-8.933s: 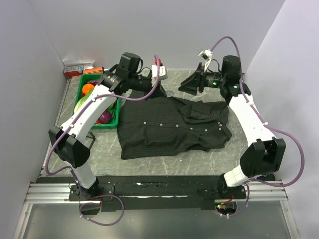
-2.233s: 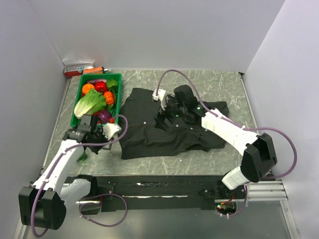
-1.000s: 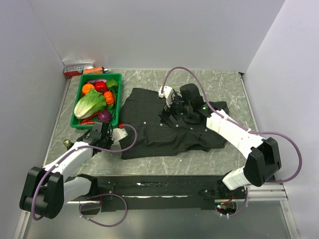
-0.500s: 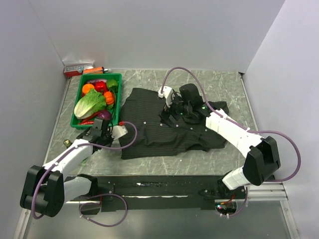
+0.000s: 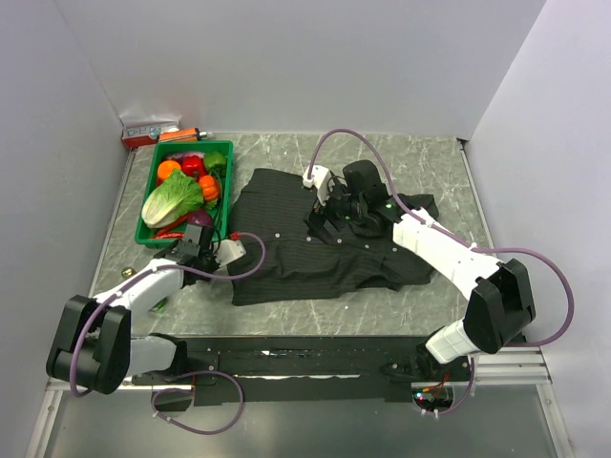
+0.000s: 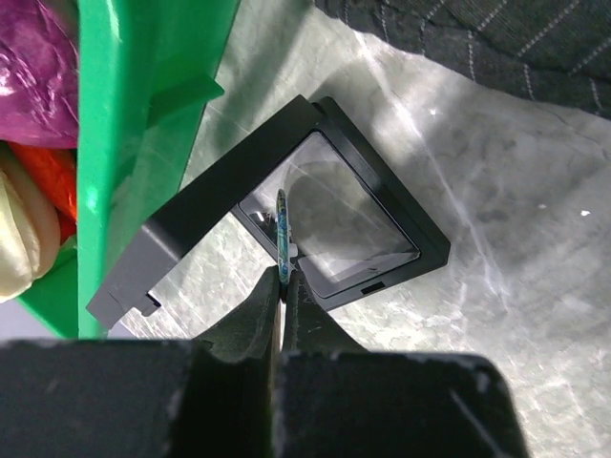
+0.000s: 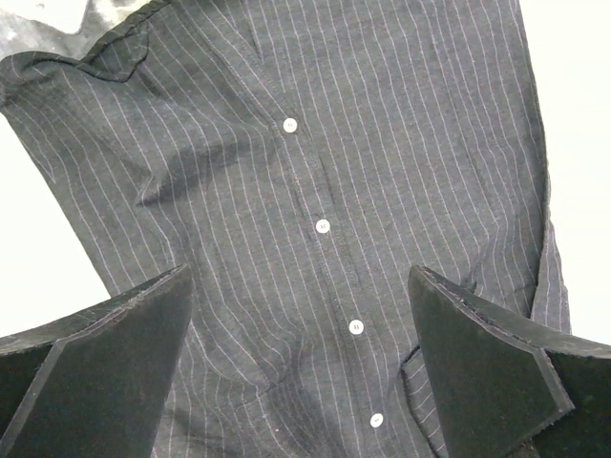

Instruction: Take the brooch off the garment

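The left hand (image 6: 284, 286) is pressed together on a small thin piece held edge-on. I take this piece to be the brooch (image 6: 282, 227), though only a bluish-green rim shows and no red face. It sticks straight out from the fingertips with its flat side upright. Its long edge points away from the hand, over the clear window of a black-framed display case (image 6: 210, 215).

The case lies flat and skewed on the surface (image 6: 506, 200), one end just beside the green basket (image 6: 124, 143) and apart from the hem of the garment (image 6: 496, 38). The next move seems to depend on that line from brooch to window, and the left arm is plainly the nearer one. I cannot tell whether the brooch's far tip is touching the window or hanging just above it.

The right hand (image 7: 298, 277) has its fingers wide apart with nothing between them. It hovers over the garment's button row, well away from the case.

Only the left wrist view shows the grip and the case, which are too small to make out from above. The right wrist view shows pinstriped cloth and pale buttons (image 7: 322, 226), with nothing pinned there. The top view alone shows how far apart the two arms are.
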### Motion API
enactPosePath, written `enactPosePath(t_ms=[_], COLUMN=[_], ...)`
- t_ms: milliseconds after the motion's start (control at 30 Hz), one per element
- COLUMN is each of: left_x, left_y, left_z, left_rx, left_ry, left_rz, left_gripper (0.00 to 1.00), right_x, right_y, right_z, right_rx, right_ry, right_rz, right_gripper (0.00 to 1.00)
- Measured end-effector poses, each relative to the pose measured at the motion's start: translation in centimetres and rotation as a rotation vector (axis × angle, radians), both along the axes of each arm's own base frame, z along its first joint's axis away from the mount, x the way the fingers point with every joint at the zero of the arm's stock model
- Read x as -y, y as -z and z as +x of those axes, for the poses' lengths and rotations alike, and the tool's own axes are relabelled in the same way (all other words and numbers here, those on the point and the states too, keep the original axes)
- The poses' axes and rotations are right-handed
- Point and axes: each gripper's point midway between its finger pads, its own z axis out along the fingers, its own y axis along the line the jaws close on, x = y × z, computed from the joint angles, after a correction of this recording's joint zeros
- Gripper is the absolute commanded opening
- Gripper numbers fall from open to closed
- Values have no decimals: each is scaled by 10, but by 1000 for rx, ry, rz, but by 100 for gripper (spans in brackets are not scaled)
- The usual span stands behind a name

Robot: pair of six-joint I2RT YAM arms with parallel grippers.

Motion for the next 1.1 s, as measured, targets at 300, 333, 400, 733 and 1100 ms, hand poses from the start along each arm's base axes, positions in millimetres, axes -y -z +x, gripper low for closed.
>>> enactPosePath(t_ms=[300, 333, 400, 733, 1100], left_x=[3, 3, 5, 22, 47], left_y=[6, 6, 6, -17, -43], left_z=[-4, -4, -5, -2, -43], left_rx=[-46, -48, -55, -93, -249], left_ry=[-12, -13, -18, -34, 59], left_rz=[-12, -17, -28, -120, -260], left_gripper=[34, 34, 36, 47, 53], right_x=[1, 1, 2, 2, 8], right_y=[0, 0, 0, 4, 8], right_z=[1, 2, 2, 5, 5], right_rx=[7, 8, 9, 9, 10], right_ry=[-2, -1, 1, 10, 9], right_rz=[-5, -5, -6, -15, -47], right_gripper=[100, 100, 100, 100, 100])
